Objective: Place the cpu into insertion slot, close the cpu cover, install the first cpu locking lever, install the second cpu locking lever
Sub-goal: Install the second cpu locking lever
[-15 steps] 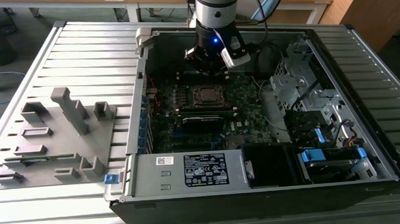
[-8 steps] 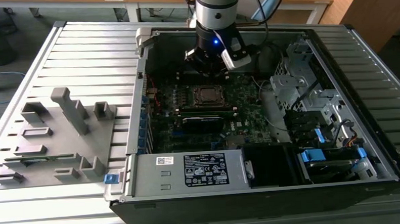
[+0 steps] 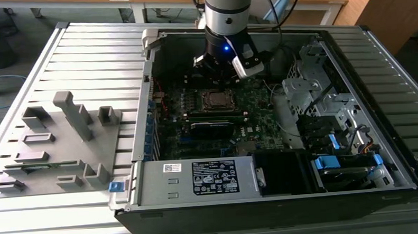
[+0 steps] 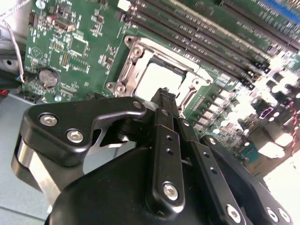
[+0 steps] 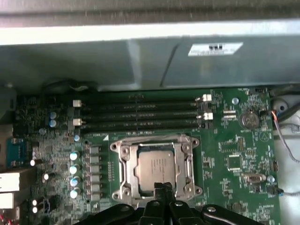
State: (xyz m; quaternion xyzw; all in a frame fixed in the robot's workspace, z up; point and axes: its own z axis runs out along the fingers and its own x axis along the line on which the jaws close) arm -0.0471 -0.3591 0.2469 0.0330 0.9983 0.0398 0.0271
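Observation:
The cpu (image 5: 157, 165) (image 4: 157, 78) lies flat in the insertion slot (image 3: 218, 99) on the green board, silvery face up. The cpu cover (image 5: 123, 161) (image 4: 132, 60), a silvery frame, lies down around it with the chip showing through its window. My gripper (image 5: 163, 186) (image 4: 164, 92) (image 3: 219, 78) hangs just above the socket's edge, its black fingers pressed together with nothing between them. I cannot tell how the locking levers stand.
Long black memory slots (image 5: 140, 115) run beside the socket toward the case wall (image 5: 140, 61). A power supply (image 3: 197, 178) and a drive cage (image 3: 321, 91) crowd the open case. A grey fixture (image 3: 55, 145) stands at the exterior view's left.

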